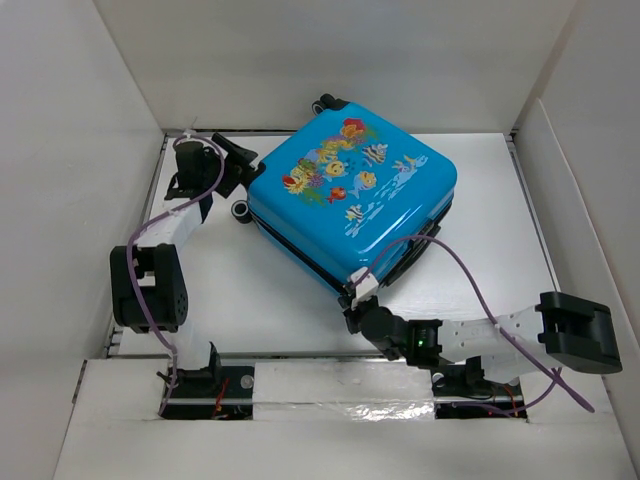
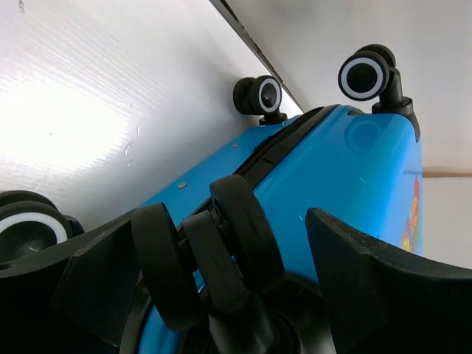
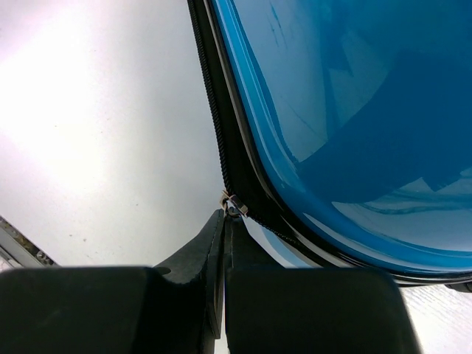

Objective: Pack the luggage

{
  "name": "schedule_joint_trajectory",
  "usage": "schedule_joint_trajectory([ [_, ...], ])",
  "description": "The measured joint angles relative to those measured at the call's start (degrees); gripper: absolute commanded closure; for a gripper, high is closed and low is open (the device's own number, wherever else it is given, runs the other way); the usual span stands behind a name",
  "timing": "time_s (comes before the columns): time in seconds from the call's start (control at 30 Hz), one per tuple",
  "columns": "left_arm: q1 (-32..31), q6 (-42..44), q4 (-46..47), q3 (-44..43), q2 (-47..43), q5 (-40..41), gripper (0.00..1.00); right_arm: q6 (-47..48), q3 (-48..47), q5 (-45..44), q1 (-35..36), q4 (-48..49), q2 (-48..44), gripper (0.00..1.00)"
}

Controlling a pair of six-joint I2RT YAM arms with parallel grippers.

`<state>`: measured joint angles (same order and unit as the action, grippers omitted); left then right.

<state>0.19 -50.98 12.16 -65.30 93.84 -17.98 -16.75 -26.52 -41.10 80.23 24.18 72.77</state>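
The luggage (image 1: 350, 195), a bright blue hard-shell suitcase with a fish and coral print, lies flat and closed on the white table (image 1: 250, 290). My left gripper (image 1: 245, 165) is at its far left corner. In the left wrist view the left gripper (image 2: 221, 217) is open, its fingers either side of a black double wheel (image 2: 214, 251) without visibly pressing it. My right gripper (image 1: 357, 293) is at the near corner. In the right wrist view the right gripper (image 3: 225, 217) is shut on the metal zipper pull (image 3: 234, 205) on the black zipper track (image 3: 221, 125).
White cardboard walls (image 1: 60, 150) enclose the table on the left, back and right. Other wheels show at the back corner (image 1: 325, 103) and the left corner (image 1: 240, 208). A purple cable (image 1: 470, 285) loops over the right arm near the suitcase's near edge.
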Motion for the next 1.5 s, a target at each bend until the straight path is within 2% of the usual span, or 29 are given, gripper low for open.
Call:
schedule_joint_trajectory([
  [0.03,0.0,-0.33,0.33,0.0,0.37,-0.2,0.19,0.02,-0.02,0.11,0.0,0.09,0.02,1.0],
  [0.1,0.04,-1.27,0.63,0.0,0.96,-0.57,0.29,0.0,-0.02,0.22,0.0,0.26,0.02,1.0],
  [0.13,0.04,-1.66,0.9,0.0,1.07,-0.61,0.39,0.0,0.0,0.26,0.0,0.28,0.02,1.0],
  [0.27,0.31,-3.43,2.67,0.02,1.29,-0.33,0.53,-0.04,0.0,0.46,0.0,0.28,0.02,1.0],
  [0.33,0.31,-4.63,3.02,0.09,1.36,-0.15,0.71,-0.13,0.0,0.57,0.0,0.33,0.02,1.0],
  [0.37,0.31,-4.98,3.19,0.15,1.4,-0.11,0.94,-0.15,-0.02,0.61,0.0,0.33,0.02,1.0],
  [0.4,0.31,-5.29,3.54,0.22,1.51,-0.17,1.0,-0.2,-0.02,0.63,0.0,0.33,0.02,1.0],
  [0.6,0.31,-5.95,9.68,4.13,0.76,-0.13,1.0,-0.17,0.0,0.76,0.0,-0.42,-1.22,1.0],
  [0.7,-0.17,-7.19,15.28,11.93,-4.68,3.06,1.0,-0.02,0.0,1.38,-0.55,-2.69,-3.26,1.0],
  [0.83,-2.73,-10.4,23.15,25.0,-16.24,11.43,1.0,1.14,0.46,3.78,-2.34,-9.62,-7.69,1.0],
  [0.9,-6.43,-11.47,25.29,30.32,-22.1,19.17,1.0,2.1,0.33,4.55,-3.65,-13.53,-10.62,1.0],
  [1.0,-14.47,-11.67,25.4,36.33,-29.79,25.14,1.0,4.09,-1.4,6.34,-7.37,-19.43,-13.07,1.0],
  [1.2,-27.69,-11.85,21.49,45.4,-46.47,27.26,1.0,7.41,-2.27,11.85,-12.74,-22.03,-14.23,1.0],
  [1.3,-33.44,-11.91,18.78,49.57,-54.36,27.54,1.0,8.39,-4.57,14.99,-11.26,-19.74,-9.55,1.0],
  [1.5,-43.3,-11.65,14.34,53.72,-64.13,33.18,1.0,10.64,-21.31,13.64,-2.08,-15.67,12.66,1.0],
])
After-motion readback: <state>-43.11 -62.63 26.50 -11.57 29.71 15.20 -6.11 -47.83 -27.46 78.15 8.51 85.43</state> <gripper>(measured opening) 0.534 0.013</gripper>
